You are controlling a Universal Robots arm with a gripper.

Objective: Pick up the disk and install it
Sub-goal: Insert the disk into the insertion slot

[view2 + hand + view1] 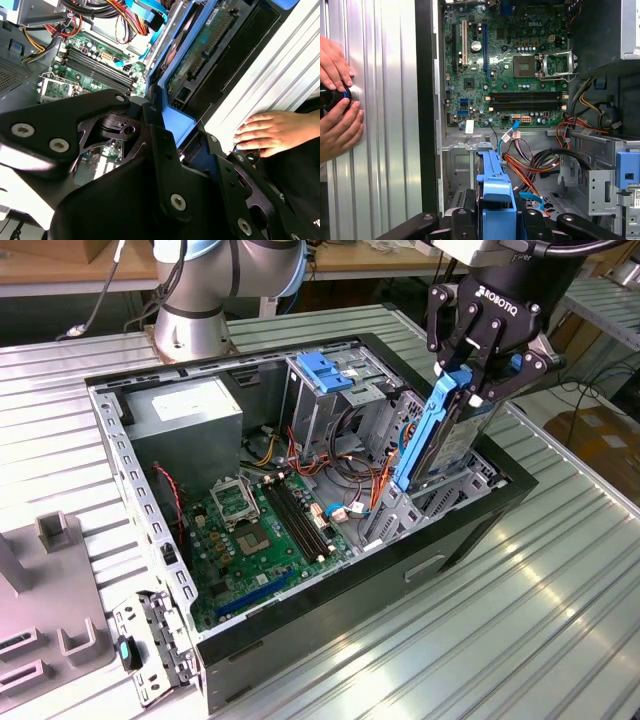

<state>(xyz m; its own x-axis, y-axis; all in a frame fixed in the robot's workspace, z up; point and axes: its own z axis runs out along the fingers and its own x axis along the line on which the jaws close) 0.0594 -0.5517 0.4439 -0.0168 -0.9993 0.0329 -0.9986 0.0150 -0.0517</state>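
Observation:
My gripper (478,380) is shut on the top end of the disk (425,430), a silver drive in a blue plastic carrier. The disk stands tilted, its lower end down inside the open computer case (470,530), at the corner on the exterior view's right. In the first wrist view the blue carrier (495,190) runs out from between my black fingers (462,220) toward the case's bay. The second wrist view shows the disk's green circuit-board side (205,45) and a blue end tab (172,122) clamped in the jaws.
Inside the case lie the green motherboard (260,520), a metal cage with a blue top (325,370), a grey power-supply box (185,415) and loose cables (350,460). A person's hands (335,100) rest on the ribbed table beside the case. A grey fixture (50,590) sits at the exterior view's left.

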